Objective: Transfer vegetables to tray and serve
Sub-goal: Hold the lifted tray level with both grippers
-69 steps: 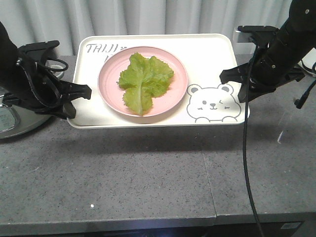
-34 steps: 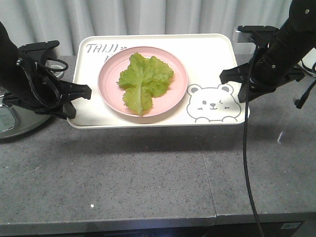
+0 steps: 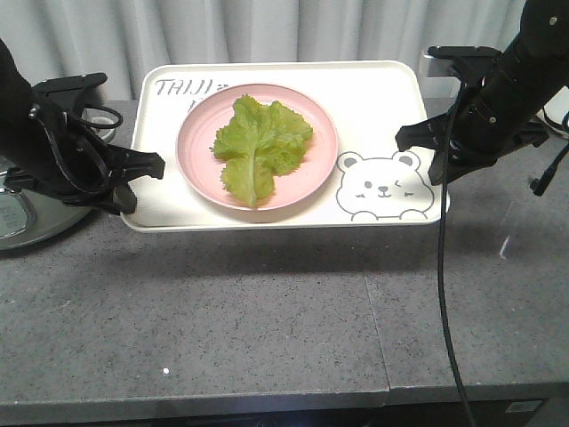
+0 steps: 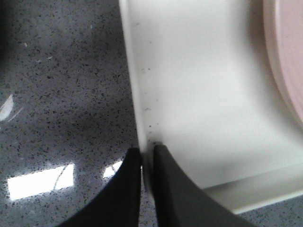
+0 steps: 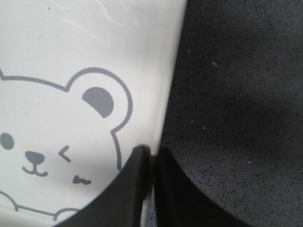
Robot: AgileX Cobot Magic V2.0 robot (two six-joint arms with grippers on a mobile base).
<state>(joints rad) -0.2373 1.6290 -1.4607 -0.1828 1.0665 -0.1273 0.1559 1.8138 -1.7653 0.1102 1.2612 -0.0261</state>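
Both jaws clamp rims of the tray (image 3: 373, 98), apparently above speckled grey counter (image 3: 267, 302); curtain (image 3: 267, 31) behind.

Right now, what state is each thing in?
Tray: raised above the counter, held at both side rims.
Pink plate: resting on the tray.
Lettuce leaf: flat on the pink plate.
Left gripper: shut on tray's left rim.
Right gripper: shut on tray's right rim.

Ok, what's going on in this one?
Both arms are holding the cream tray by its short sides. The left pincer is shut on the left rim, the right pincer on the rim beside the bear drawing. The lettuce leaf lies on the pink plate, which sits on the tray. The shadow underneath suggests the tray is raised off the grey counter.
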